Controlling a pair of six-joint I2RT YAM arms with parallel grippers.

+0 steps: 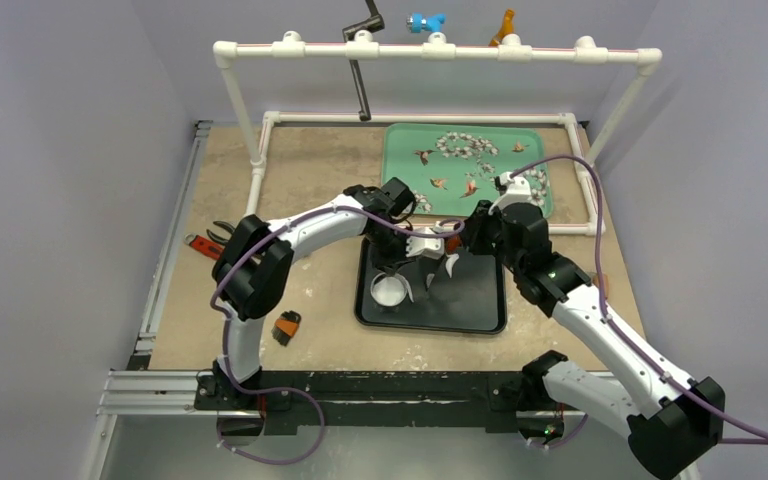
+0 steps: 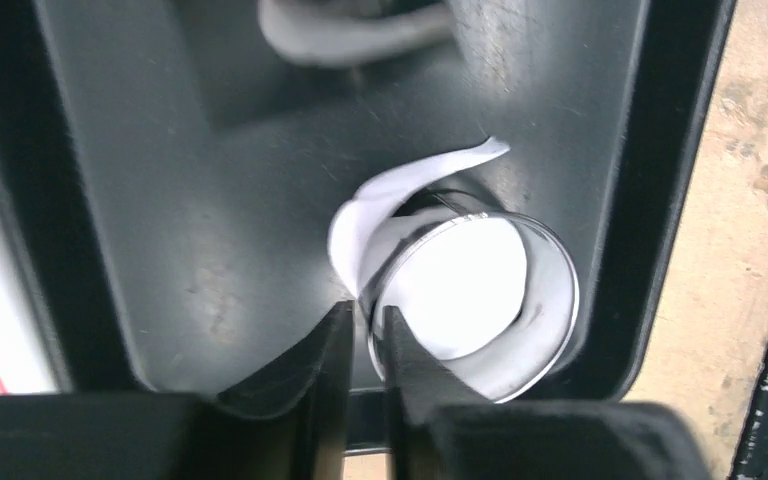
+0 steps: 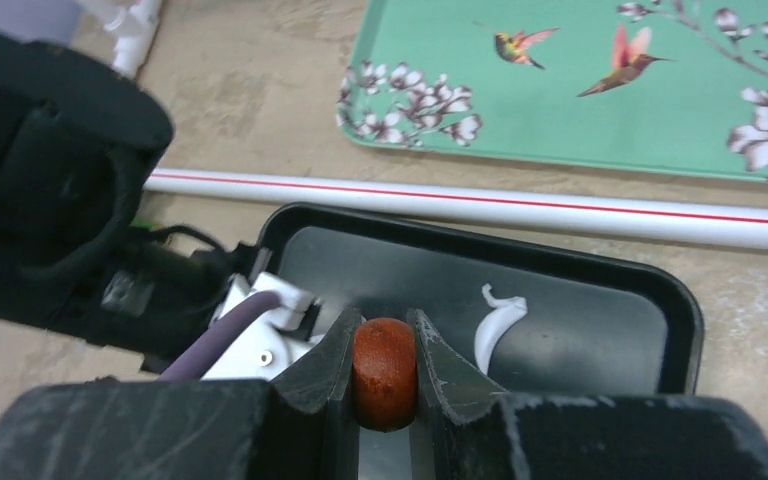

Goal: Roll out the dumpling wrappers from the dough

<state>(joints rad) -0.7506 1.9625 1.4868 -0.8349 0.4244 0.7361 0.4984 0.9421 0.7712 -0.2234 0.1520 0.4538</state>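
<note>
At frame bottom, the left tool (image 2: 367,312) straddles the wall of the shiny metal ring cutter (image 2: 558,300), the right tool (image 3: 383,325) clamps a rust-brown rounded knob (image 3: 383,375); best lift straight off the thin white round dumpling wrapper (image 2: 460,285).

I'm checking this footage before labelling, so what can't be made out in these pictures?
- Right wrist view: the right gripper holds a reddish-brown knob; its fingers hide the rest.
- Top view: the dumpling wrapper in the ring is too small to judge thickness.
</note>
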